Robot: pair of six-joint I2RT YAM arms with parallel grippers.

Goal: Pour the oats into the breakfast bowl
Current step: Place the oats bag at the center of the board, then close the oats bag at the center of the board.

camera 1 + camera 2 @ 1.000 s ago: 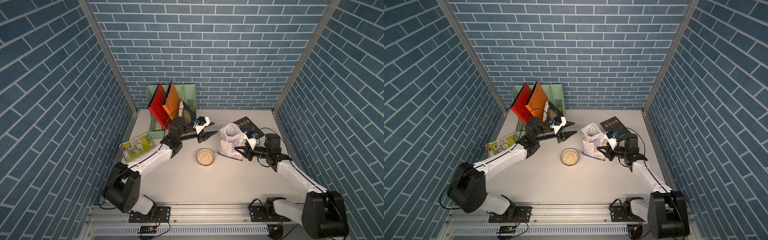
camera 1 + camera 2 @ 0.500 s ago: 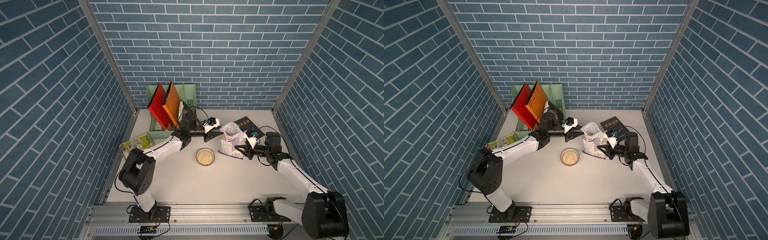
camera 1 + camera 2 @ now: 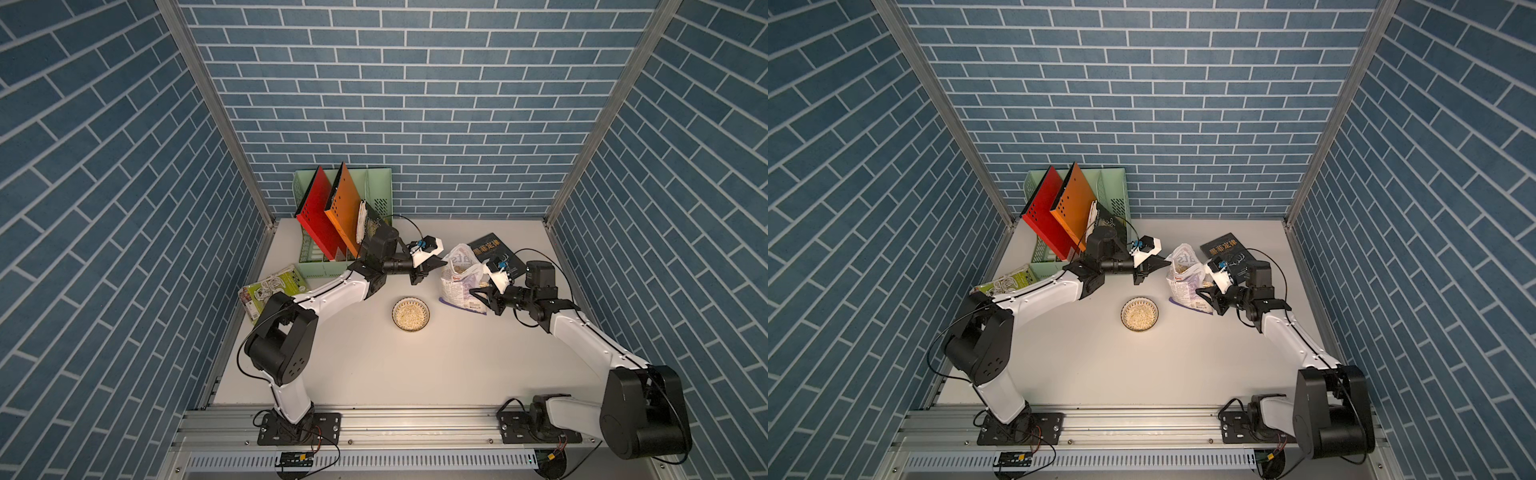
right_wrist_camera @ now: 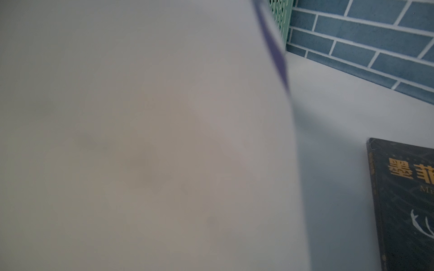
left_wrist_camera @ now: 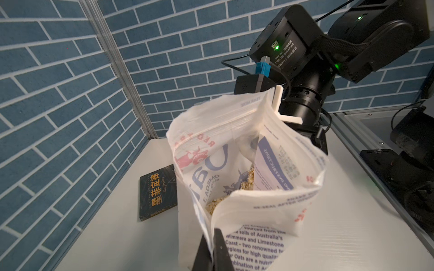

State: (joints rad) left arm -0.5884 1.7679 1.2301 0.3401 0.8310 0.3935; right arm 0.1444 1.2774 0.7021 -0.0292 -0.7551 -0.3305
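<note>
Pinching the open pouch [image 3: 459,282]: left gripper [image 5: 212,234], right gripper [image 3: 478,300]; oats [image 3: 411,316] fill the bowl [image 3: 394,318].

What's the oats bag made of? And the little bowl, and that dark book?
Oats pouch: thin plastic film, likely; it crinkles and print shows through.
Bowl: probably glazed ceramic, from its stiff round rim; too small to be sure.
Book: card cover, matte dark with gold lettering.

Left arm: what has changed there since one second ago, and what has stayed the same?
The left gripper moved toward the oats pouch, and its jaws closed on the pouch's rim. The right gripper at the pouch's other side, the pouch, the breakfast bowl and the dark book stayed as they were.
</note>
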